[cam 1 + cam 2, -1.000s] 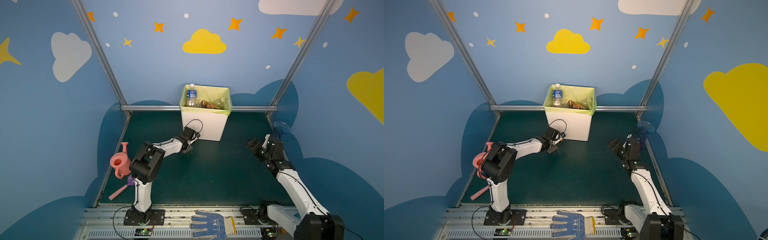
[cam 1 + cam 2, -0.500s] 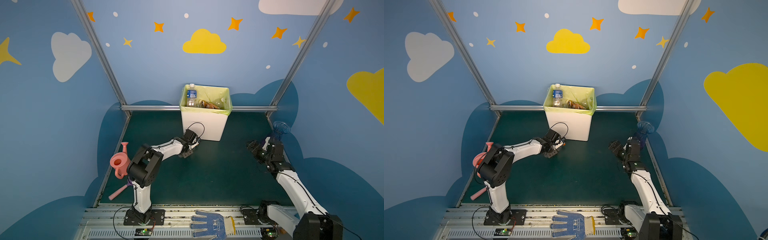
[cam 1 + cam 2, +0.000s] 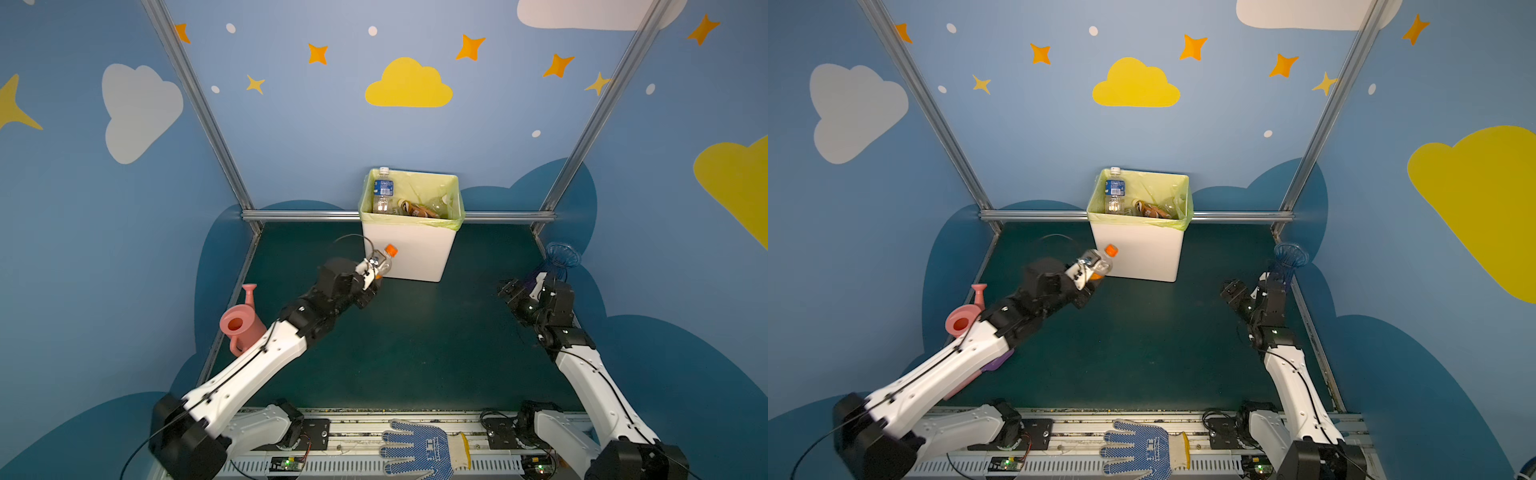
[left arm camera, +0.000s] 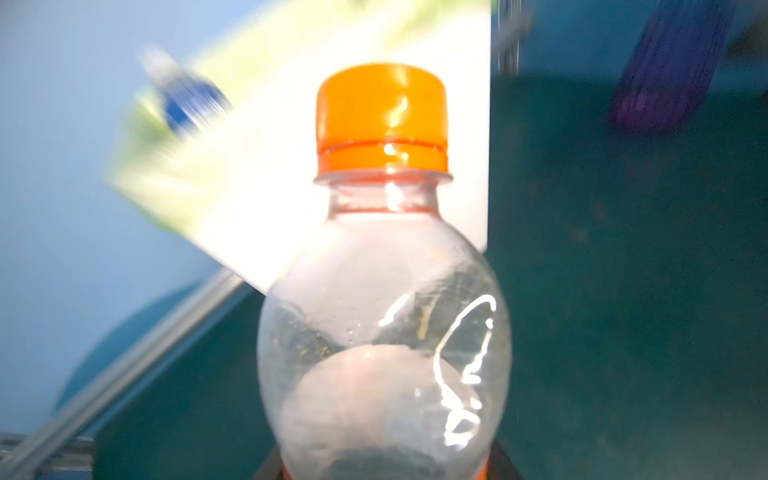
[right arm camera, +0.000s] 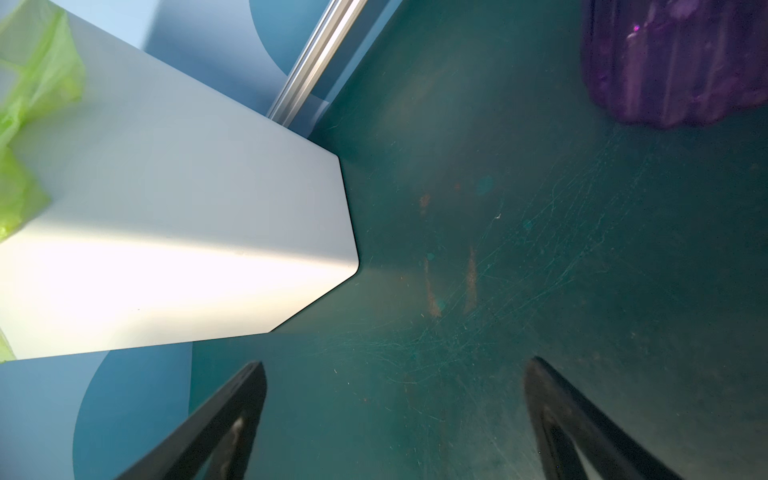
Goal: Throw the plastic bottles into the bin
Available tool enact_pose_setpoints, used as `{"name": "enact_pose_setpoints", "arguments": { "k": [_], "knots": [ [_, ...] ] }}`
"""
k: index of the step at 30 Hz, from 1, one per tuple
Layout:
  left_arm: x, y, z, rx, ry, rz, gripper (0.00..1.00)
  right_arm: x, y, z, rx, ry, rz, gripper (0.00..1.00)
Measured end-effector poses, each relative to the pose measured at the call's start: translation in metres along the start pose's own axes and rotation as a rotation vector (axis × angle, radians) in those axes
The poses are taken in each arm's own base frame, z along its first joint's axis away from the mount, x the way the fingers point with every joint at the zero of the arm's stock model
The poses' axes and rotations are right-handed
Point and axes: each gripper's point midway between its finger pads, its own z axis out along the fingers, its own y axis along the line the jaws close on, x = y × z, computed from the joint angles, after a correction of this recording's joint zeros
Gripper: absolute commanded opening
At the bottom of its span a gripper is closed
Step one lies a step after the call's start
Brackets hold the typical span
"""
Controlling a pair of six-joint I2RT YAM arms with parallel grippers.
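The dark green tabletop (image 3: 415, 353) is seen in both top views, with the white bin (image 3: 409, 257) (lined with a yellow-green bag) set at its far edge. Several bottles are seen inside it, and a blue-labelled bottle (image 3: 382, 193) is stood upright at one corner. A pink watering can (image 3: 241, 326) is placed by the left wall and a ribbed vase (image 3: 562, 254) by the right. The right gripper (image 5: 395, 374) is spread wide and nothing is held in it. The left gripper (image 3: 371, 269) is clamped on a clear orange-capped bottle (image 4: 382, 291), which is held before the bin's front wall, below its rim.
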Motion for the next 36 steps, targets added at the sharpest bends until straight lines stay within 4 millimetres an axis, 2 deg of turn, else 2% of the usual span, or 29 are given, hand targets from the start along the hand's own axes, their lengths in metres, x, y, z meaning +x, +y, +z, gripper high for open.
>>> {"name": "enact_pose_setpoints", "arguments": {
  "k": [2,6,8,10,12,14,15,16,17,19,20,21,23,25,26,27,29,31,33,34,36],
  "knots": [
    [-0.058,0.027,-0.040,-0.071,-0.197,-0.042,0.38,-0.001,0.001,-0.001,-0.006,-0.004,0.000,0.95],
    [-0.154,0.076,-0.102,-0.164,-0.487,-0.105,0.39,-0.002,0.003,-0.004,-0.015,-0.008,0.001,0.95],
    [-0.191,0.092,-0.116,-0.177,-0.584,-0.127,0.40,-0.003,0.004,-0.006,-0.020,-0.013,0.001,0.95],
    [-0.217,0.100,-0.109,-0.163,-0.630,-0.143,0.42,-0.004,0.005,-0.008,-0.025,-0.017,0.001,0.95],
    [-0.235,0.105,-0.080,-0.130,-0.626,-0.159,0.43,-0.005,0.005,-0.010,-0.027,-0.022,0.002,0.95],
    [-0.244,0.106,-0.030,-0.082,-0.574,-0.176,0.46,-0.007,0.006,-0.014,-0.030,-0.030,0.002,0.95],
    [-0.243,0.104,0.003,-0.055,-0.530,-0.182,0.50,-0.008,0.006,-0.016,-0.032,-0.035,0.002,0.95],
    [-0.235,0.100,0.043,-0.028,-0.464,-0.185,0.63,-0.008,0.006,-0.018,-0.034,-0.038,0.002,0.95],
    [-0.225,0.094,0.076,-0.004,-0.404,-0.191,0.73,-0.009,0.006,-0.019,-0.035,-0.041,0.002,0.95],
    [-0.184,0.079,0.142,0.036,-0.242,-0.212,0.79,-0.010,0.006,-0.023,-0.036,-0.047,0.003,0.95],
    [-0.163,0.071,0.164,0.051,-0.166,-0.220,0.83,-0.011,0.005,-0.024,-0.036,-0.051,0.004,0.95],
    [-0.137,0.061,0.185,0.072,-0.083,-0.231,0.86,-0.012,0.004,-0.026,-0.036,-0.055,0.005,0.95],
    [-0.102,0.047,0.199,0.101,0.021,-0.246,0.91,-0.014,0.002,-0.029,-0.035,-0.065,0.009,0.95],
    [-0.091,0.039,0.190,0.117,0.040,-0.255,1.00,-0.014,-0.001,-0.030,-0.033,-0.071,0.016,0.95],
    [-0.092,0.039,0.182,0.114,0.025,-0.254,1.00,-0.014,-0.002,-0.030,-0.033,-0.070,0.018,0.95],
    [-0.100,0.041,0.165,0.108,-0.009,-0.255,1.00,-0.012,-0.004,-0.030,-0.032,-0.065,0.020,0.95],
    [-0.127,0.048,0.130,0.091,-0.103,-0.253,1.00,-0.009,-0.008,-0.028,-0.026,-0.055,0.027,0.95],
    [-0.166,0.061,0.087,0.063,-0.238,-0.244,1.00,-0.006,-0.013,-0.026,-0.016,-0.044,0.033,0.95],
    [-0.198,0.072,0.045,0.032,-0.362,-0.239,1.00,-0.006,-0.015,-0.025,-0.009,-0.041,0.037,0.95],
    [-0.207,0.076,0.028,0.018,-0.409,-0.238,1.00,-0.006,-0.017,-0.025,-0.005,-0.042,0.034,0.95],
    [-0.211,0.082,0.000,-0.020,-0.473,-0.252,1.00,-0.009,-0.019,-0.025,0.006,-0.052,0.020,0.95]
  ]
}}
